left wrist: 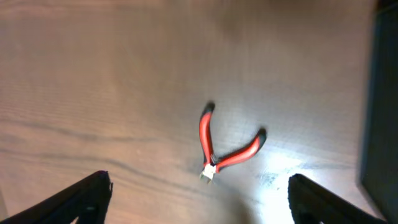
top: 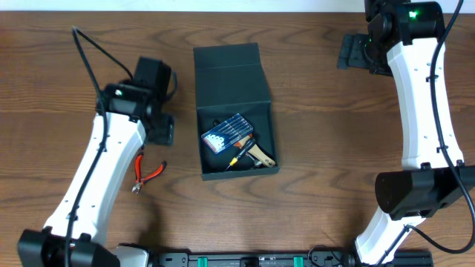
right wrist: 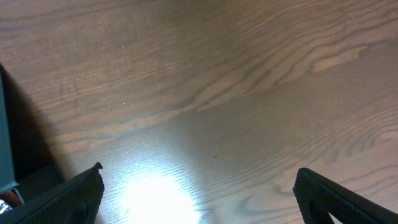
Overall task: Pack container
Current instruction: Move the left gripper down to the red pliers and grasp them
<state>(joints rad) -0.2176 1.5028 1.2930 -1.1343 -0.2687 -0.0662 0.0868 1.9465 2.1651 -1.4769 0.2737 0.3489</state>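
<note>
The dark container stands open at the table's middle, its flap lid folded back. Inside lie a small blue case of white-tipped bits, a screwdriver and a tan-handled tool. Red-handled pliers lie on the table left of the container; they also show in the left wrist view. My left gripper is open and empty, above the pliers. My right gripper is open and empty over bare wood at the far right.
The container's dark edge shows at the right of the left wrist view and at the left of the right wrist view. A black rail runs along the table's front edge.
</note>
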